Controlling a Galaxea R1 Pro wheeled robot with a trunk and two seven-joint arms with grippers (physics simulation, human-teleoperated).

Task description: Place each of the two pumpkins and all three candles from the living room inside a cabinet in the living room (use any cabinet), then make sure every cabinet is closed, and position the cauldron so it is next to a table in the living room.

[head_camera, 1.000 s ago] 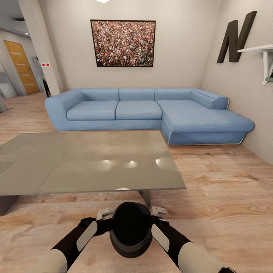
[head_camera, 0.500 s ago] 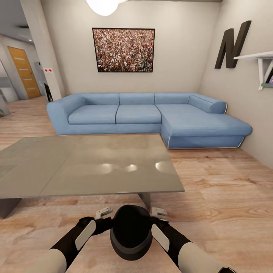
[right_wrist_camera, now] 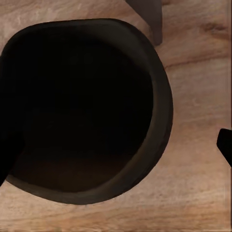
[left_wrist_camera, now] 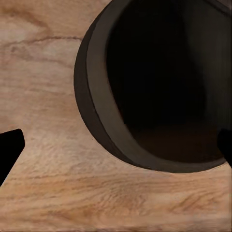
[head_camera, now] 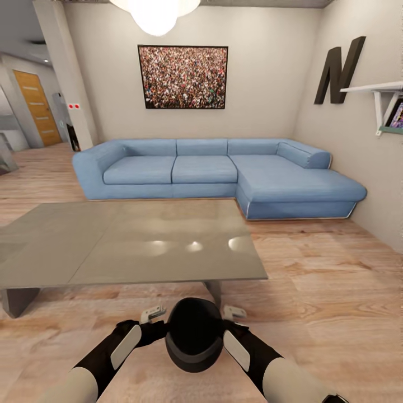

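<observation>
Room: a living room with pale walls and a wood plank floor (head_camera: 330, 280); a hallway with an orange door (head_camera: 37, 106) opens at the far left.
Sofa: a long blue corner sofa (head_camera: 218, 173) stands against the far wall, its chaise end toward the right wall.
Table: the table (head_camera: 129, 240) has a glossy grey top with lamp reflections; it stands between the sofa and the robot, one angled leg near its front edge just beyond the cauldron.
Wall things: a framed crowd picture (head_camera: 183, 76) hangs above the sofa; a dark letter N (head_camera: 338, 70) and a white shelf (head_camera: 380, 89) are on the right wall; a white ceiling lamp (head_camera: 155, 14) hangs at the top.
Cauldron: the cauldron (head_camera: 193, 334) is black and round, mouth up, between the two arms, close before the table's near edge, above the floor planks.
Left gripper: the left gripper (head_camera: 152, 314) sits against the cauldron's left flank; its fingers are spread wide, one dark tip (left_wrist_camera: 9, 147) at each side of the wrist picture, the pot's rim between them.
Right gripper: the right gripper (head_camera: 235, 311) sits against the right flank, likewise spread, the cauldron's mouth (right_wrist_camera: 82, 111) between its tips.
</observation>
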